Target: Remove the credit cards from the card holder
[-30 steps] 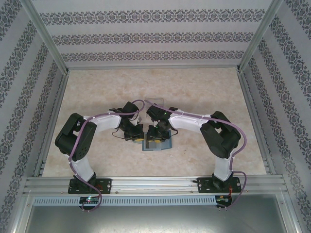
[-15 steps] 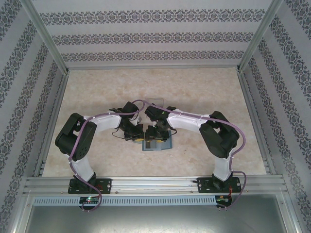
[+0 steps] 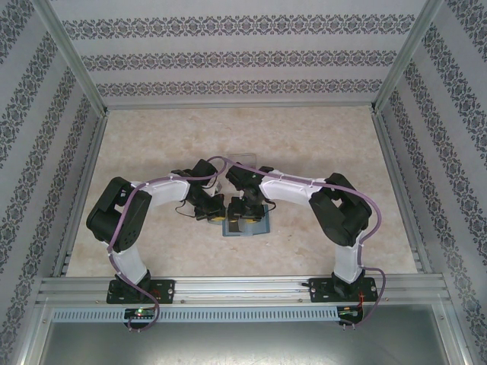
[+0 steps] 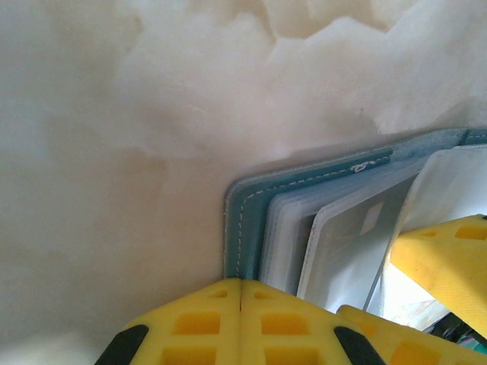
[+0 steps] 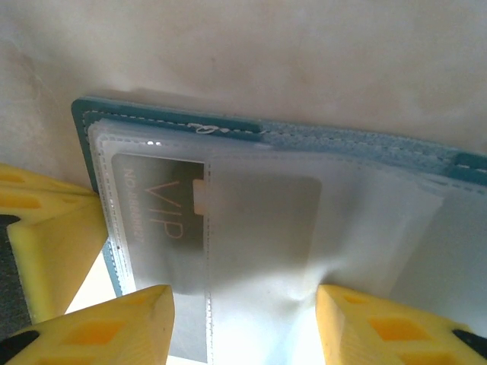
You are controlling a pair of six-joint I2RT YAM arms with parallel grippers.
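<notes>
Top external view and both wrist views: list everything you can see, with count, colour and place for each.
Teal-blue folding card holder: one, teal outside, pale inside, lying open at mid-table between the grippers.
Grey credit card lettered VIP: one, grey, inside a clear pocket of the holder; whether there are more cards cannot be told.
Clear plastic tray: one, see-through, on the table behind the arms.
Marbled table: one, beige.
Patterned walls: three, white with grey bands, around the table.
Left gripper: one, yellow fingers, shut, at the holder's corner.
Right gripper: one, yellow fingers, open, over the clear pocket.

Card holder stitched teal leatherette, pockets frosted plastic; table smooth, marbled; fingers matt yellow
</notes>
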